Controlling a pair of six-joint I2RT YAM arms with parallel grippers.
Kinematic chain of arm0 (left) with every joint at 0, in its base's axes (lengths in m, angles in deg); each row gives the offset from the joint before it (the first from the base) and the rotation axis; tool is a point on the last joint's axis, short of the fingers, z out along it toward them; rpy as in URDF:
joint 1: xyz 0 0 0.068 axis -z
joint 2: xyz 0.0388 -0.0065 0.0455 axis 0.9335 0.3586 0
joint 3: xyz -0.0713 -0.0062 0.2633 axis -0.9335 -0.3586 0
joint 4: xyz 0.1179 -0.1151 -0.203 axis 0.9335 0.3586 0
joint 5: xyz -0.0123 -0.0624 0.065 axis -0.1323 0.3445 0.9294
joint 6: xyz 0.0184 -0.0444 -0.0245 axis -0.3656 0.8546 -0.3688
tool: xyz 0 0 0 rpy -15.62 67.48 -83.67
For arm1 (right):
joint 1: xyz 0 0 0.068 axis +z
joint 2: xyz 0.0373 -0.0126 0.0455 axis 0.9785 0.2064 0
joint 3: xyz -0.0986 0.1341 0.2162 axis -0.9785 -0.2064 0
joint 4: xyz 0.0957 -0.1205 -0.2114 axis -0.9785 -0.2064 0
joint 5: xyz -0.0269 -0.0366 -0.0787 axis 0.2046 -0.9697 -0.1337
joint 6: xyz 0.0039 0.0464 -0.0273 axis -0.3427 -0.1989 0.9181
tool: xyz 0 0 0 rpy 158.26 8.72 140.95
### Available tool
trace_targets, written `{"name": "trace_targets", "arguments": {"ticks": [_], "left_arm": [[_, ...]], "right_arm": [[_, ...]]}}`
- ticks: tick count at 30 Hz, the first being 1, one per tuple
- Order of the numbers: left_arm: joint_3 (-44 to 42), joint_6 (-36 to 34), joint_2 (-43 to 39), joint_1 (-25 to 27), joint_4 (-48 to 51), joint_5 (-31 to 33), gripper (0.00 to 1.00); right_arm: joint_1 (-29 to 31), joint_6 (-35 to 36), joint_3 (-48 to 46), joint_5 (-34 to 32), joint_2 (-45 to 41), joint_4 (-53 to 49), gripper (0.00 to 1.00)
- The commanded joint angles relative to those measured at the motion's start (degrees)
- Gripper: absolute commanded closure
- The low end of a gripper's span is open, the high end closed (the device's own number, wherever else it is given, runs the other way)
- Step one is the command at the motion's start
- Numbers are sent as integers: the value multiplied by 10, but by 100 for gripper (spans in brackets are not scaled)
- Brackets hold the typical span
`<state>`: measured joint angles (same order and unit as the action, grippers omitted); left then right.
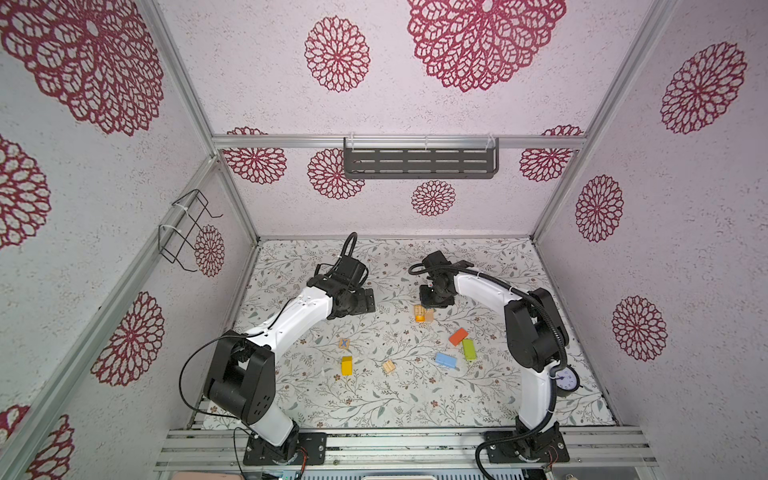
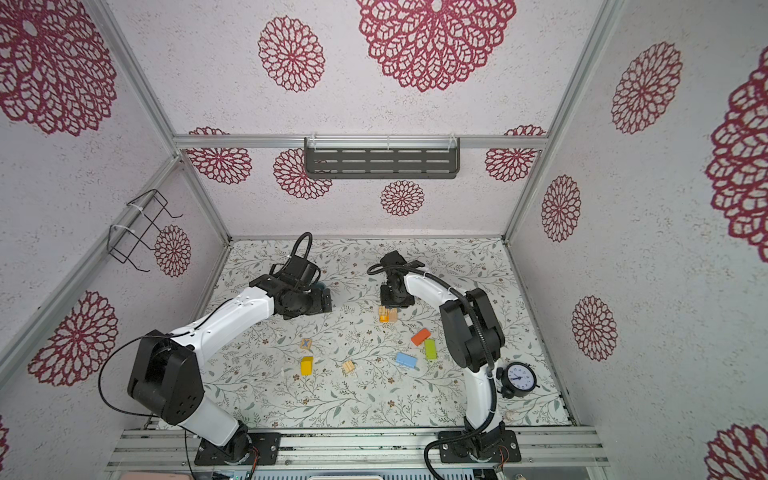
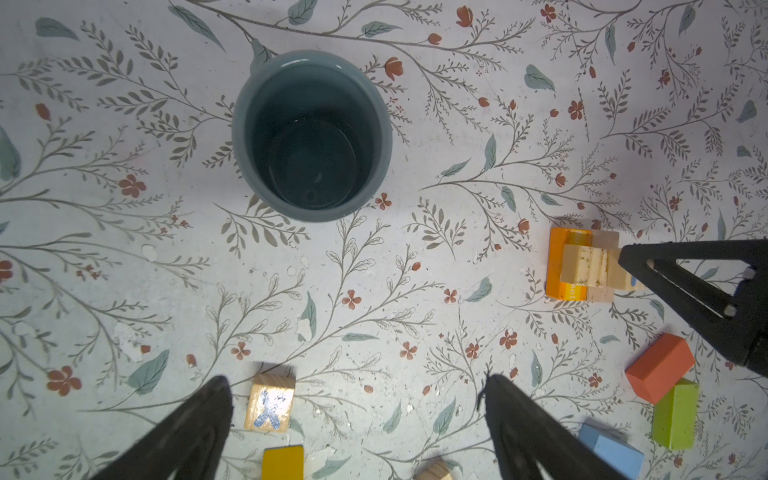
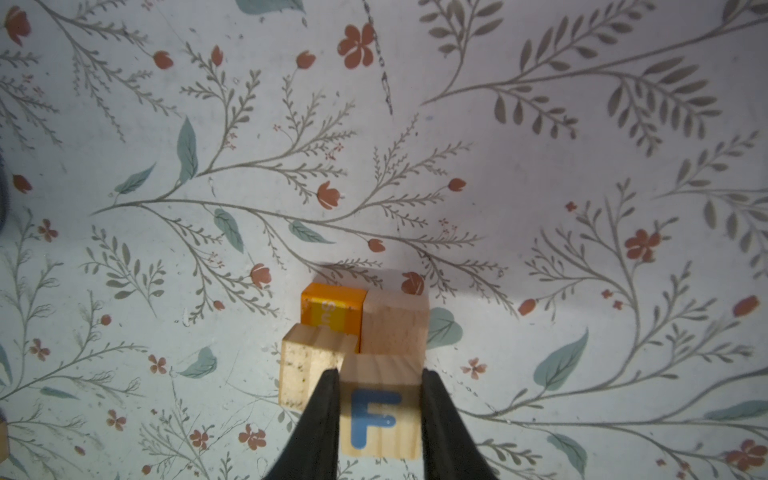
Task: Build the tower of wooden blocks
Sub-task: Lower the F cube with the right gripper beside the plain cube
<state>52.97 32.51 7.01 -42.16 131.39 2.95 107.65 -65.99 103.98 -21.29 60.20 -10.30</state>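
Pinch: right gripper (image 4: 380,374) clamps F cube (image 4: 380,419), maybe touching grooved block (image 4: 309,365); left gripper (image 3: 356,379) spread, block's 9 o'clock.

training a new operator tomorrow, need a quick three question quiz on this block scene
1. True or false: the left hand is shut on the teal cup.
2. Which letter shows on the cube gripped by the right hand? A) X B) F C) K
3. What colour is the block lying right next to the red block?

Key
1. False: the left hand is open and holds nothing.
2. B
3. Green: the green block.
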Motion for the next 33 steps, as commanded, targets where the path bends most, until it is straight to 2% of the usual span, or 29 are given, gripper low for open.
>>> {"name": "trace_targets", "arguments": {"ticks": [1, 14, 33], "left_arm": [[2, -3, -11, -4, 4, 0, 3], [5, -3, -11, -4, 5, 0, 3], [-3, -1, -23, -4, 4, 0, 3]], "right_arm": [[-4, -13, -2, -8, -2, -8, 70], [-6, -31, -7, -21, -5, -8, 69], [-6, -44, -24, -3, -17, 14, 66]]}}
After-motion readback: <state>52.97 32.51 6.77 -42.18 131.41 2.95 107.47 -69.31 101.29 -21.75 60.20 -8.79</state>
